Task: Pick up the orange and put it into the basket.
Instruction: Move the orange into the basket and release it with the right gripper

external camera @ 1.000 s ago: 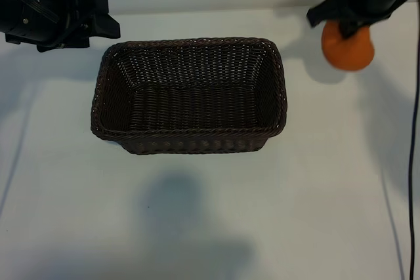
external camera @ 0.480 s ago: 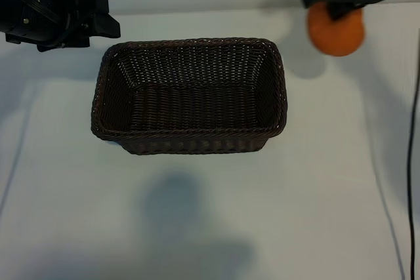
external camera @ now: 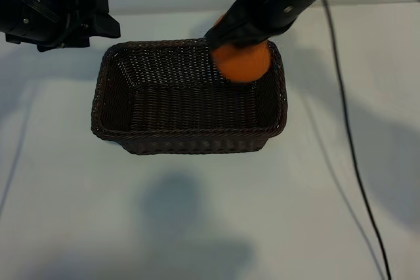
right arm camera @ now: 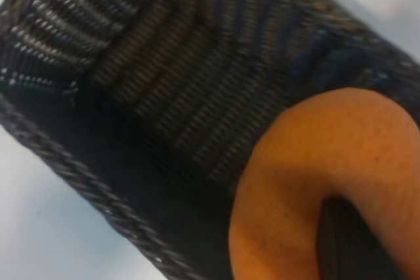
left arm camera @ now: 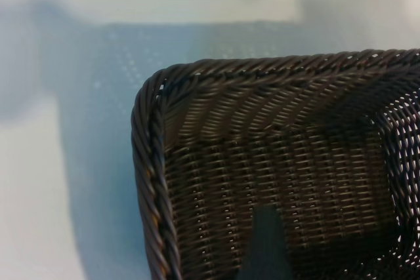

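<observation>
The orange hangs over the far right corner of the dark wicker basket, above its inside. My right gripper is shut on it from above, the arm reaching in from the upper right. In the right wrist view the orange fills the near corner, with one dark finger pressed against its skin and the basket's weave below. My left gripper is parked open, beyond the basket's far left corner. The left wrist view shows that corner's braided rim and one fingertip.
The basket stands mid-table on a white surface. A black cable trails from the right arm across the table's right side to the front edge. Shadows fall on the white surface in front of the basket.
The right arm has carried the orange leftward from the table's far right to above the basket's far right corner. The left arm has not moved.
</observation>
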Robot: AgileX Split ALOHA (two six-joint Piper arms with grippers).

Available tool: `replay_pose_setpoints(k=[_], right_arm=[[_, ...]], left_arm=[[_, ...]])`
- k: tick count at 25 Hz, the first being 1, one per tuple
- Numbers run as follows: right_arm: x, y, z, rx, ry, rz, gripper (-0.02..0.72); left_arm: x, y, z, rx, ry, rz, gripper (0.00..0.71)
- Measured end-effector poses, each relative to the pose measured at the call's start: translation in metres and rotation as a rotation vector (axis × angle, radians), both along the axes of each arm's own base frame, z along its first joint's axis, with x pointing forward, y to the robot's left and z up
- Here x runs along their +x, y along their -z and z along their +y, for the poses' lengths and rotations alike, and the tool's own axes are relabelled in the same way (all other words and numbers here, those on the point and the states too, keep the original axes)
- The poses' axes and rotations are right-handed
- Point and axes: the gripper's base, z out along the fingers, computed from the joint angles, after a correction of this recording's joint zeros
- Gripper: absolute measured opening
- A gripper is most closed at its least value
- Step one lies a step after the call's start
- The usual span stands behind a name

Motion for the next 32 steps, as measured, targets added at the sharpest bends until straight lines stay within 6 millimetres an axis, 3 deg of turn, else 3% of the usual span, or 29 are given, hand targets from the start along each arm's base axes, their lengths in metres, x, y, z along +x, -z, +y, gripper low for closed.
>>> replay_pose_setpoints(k=[15,28,32], right_arm=[[0.017,0.049,0.019,-0.039,-0.058,0.053,0.089],[0.036,0.124,0.029,-0.091,-0.061,0.154,0.087],[0.037,0.135,0.031,-0.087,-0.058,0.173,0.087]], left_arm=[[-0.002,0.001,-0.001,-0.002,0.011,0.017,0.589],[-0.002,0.001,-0.001,-0.002,0.011,0.018,0.589],[-0.002,0.001,-0.001,-0.002,0.011,0.018,0.589]])
